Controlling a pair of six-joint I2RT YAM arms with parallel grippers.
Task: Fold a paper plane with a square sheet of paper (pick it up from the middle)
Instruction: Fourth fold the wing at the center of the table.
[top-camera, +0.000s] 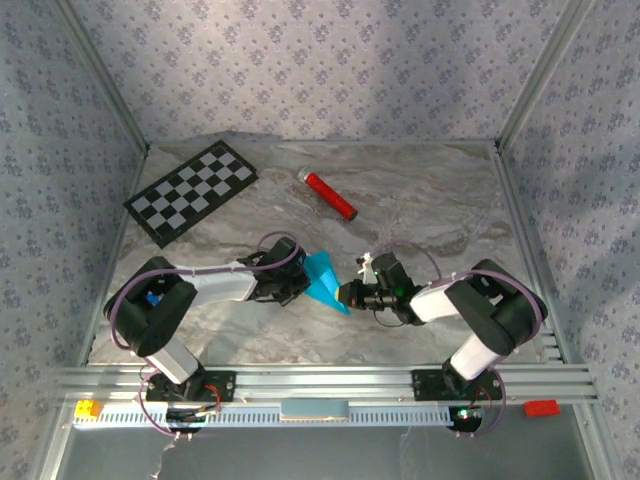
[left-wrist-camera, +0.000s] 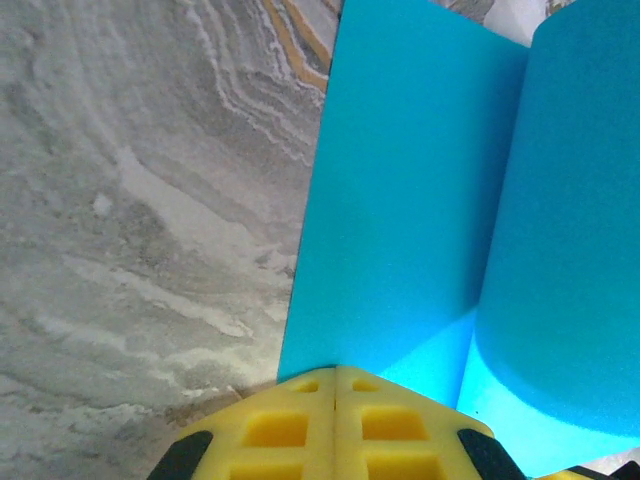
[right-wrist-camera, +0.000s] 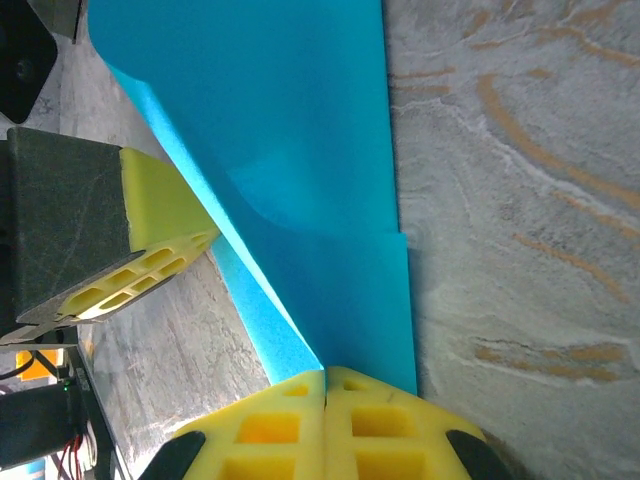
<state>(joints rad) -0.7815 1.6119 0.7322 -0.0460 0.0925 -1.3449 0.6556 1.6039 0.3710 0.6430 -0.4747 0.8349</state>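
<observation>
Both grippers are pinching the same piece of blue paper (top-camera: 324, 279) near the middle of the table (top-camera: 440, 205), as we see from above. We see the left gripper (top-camera: 300, 285) reaching in from the left and the right gripper (top-camera: 346, 294) from the right, with the paper on the table between them.

At the left wrist, we see the left gripper (left-wrist-camera: 335, 385) with its yellow pads (left-wrist-camera: 280, 425) pressed together on the lower edge of the paper (left-wrist-camera: 400, 200). One flat panel rises straight away from the pads. To its right, a second layer curves over in a soft roll rather than a sharp crease.

At the right wrist, we see the right gripper (right-wrist-camera: 325, 385) with its yellow pads (right-wrist-camera: 380, 420) pressed together on a corner of the paper (right-wrist-camera: 300, 130). The paper fans out upward from there, with a fold line running along its left side. We also see the left gripper (right-wrist-camera: 160, 255) at the left of this view, its yellow pads touching the paper's far edge.

From above the paper looks like a pointed, partly folded wedge with its tip toward the near edge of the table. Behind it, a red cylinder (top-camera: 330, 195) lies well apart on the marble surface. A black-and-white checkerboard (top-camera: 192, 192) lies at the far left corner.
</observation>
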